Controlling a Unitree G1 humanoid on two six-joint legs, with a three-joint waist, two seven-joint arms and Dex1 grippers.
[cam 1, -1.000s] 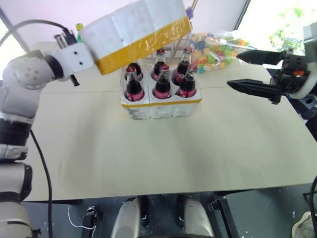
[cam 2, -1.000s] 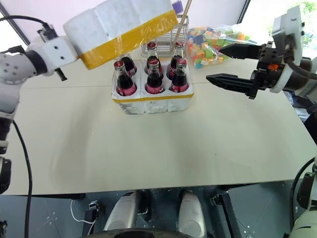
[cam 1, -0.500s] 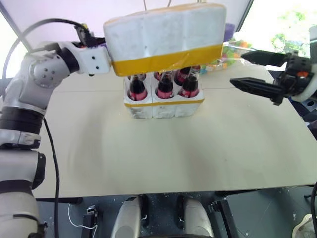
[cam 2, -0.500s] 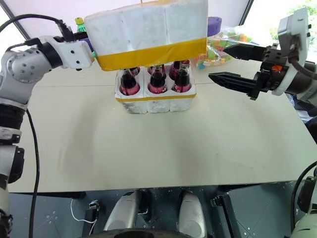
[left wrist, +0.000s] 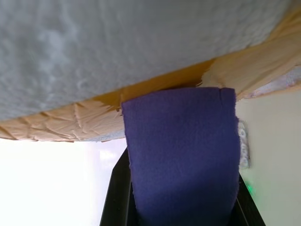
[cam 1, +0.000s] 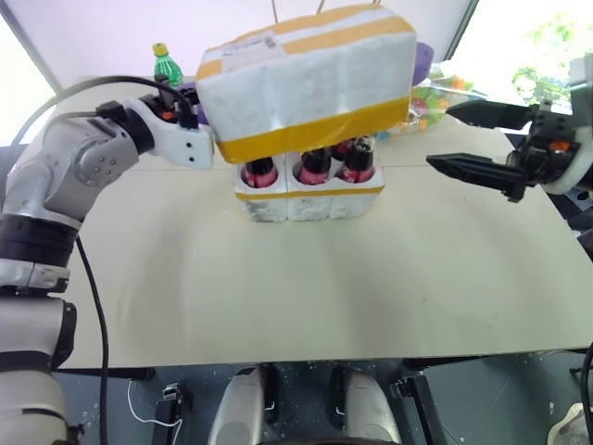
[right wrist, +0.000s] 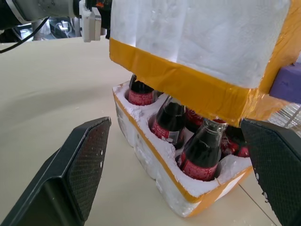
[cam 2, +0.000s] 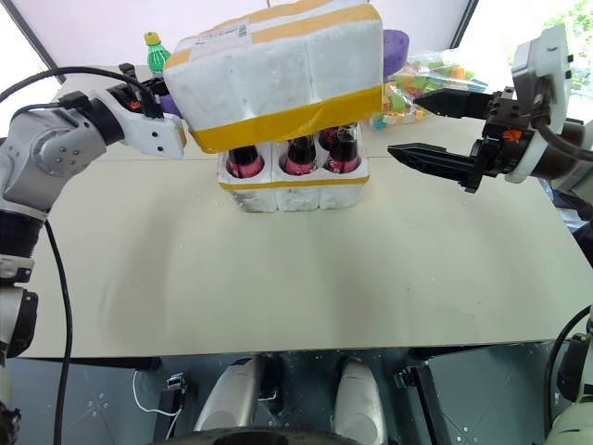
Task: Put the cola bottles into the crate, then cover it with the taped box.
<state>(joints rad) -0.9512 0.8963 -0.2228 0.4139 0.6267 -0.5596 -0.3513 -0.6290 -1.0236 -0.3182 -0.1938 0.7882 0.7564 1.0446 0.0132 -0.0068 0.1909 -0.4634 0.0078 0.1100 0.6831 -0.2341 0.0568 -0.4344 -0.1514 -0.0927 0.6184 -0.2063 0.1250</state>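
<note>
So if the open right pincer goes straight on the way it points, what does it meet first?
Probably the large white foam box with yellow tape, above the glass cola bottles; the right pincer is level with it, though depth is unclear.

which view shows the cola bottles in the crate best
The right wrist view: it looks under the taped box at the cola bottles standing in the crate. Both eye views show just the front row's lower halves and part of a back-row bottle under the box; the left wrist view shows box and purple pad.
</note>
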